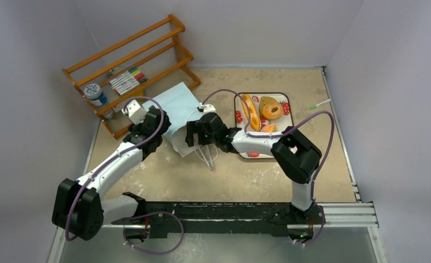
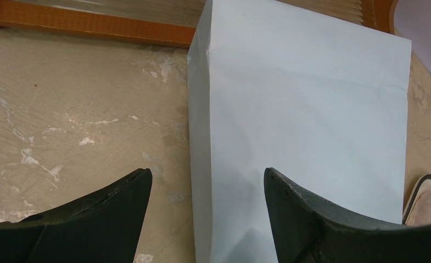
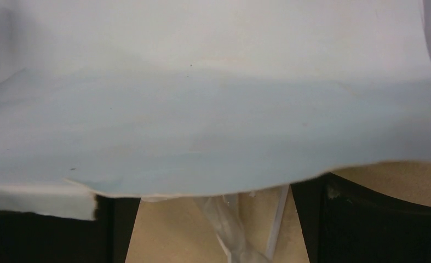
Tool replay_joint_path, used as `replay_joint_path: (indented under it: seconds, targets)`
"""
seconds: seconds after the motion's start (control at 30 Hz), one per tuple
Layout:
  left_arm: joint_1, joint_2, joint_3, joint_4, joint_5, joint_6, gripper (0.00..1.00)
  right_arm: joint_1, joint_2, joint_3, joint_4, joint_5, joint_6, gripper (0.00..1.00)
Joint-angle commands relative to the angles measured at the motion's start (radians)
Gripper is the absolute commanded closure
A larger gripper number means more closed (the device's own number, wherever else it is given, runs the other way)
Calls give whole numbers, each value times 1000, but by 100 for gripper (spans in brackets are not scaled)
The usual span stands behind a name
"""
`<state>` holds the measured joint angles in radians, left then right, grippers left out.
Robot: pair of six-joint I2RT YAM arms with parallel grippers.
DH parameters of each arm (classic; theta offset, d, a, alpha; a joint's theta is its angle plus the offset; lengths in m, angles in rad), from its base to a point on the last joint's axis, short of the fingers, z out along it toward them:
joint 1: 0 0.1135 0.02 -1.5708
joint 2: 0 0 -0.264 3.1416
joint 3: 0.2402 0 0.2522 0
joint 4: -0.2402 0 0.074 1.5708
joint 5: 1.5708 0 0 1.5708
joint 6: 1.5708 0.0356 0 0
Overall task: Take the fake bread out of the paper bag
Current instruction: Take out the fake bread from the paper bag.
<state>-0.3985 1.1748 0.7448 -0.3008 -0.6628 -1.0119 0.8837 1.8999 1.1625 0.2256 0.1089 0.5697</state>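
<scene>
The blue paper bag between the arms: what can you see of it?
The paper bag is pale blue, smooth paper with fold creases, white along its open rim. It lies on its side on the tan table, slanted, its closed end near the wooden rack and its mouth toward the arms, white string handles trailing out. The open right hand is at the mouth, the rim lying across its fingers; the open left hand hovers over one long edge.

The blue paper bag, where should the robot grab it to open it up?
Probably by the top lip of its mouth, coming from the near side where the string handles spill out. The bag lies on its side, so only that loose paper edge can be pinched; the right gripper, open, sits right there.
</scene>
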Motion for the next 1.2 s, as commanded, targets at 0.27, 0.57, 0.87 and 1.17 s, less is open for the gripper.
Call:
replay_joint_path:
  seconds: [0.27, 0.57, 0.87, 1.17]
  targets:
    - [18, -49, 8, 36, 28, 59, 25, 163, -85, -92, -52, 376, 33, 0]
    - [21, -41, 16, 43, 38, 73, 25, 200, -43, -153, -11, 415, 128, 1]
    - [21, -34, 37, 38, 46, 67, 25, 288, 6, -78, -127, 621, 173, 9]
    - [23, -43, 22, 30, 57, 52, 26, 351, 37, 12, -390, 825, 334, 10]
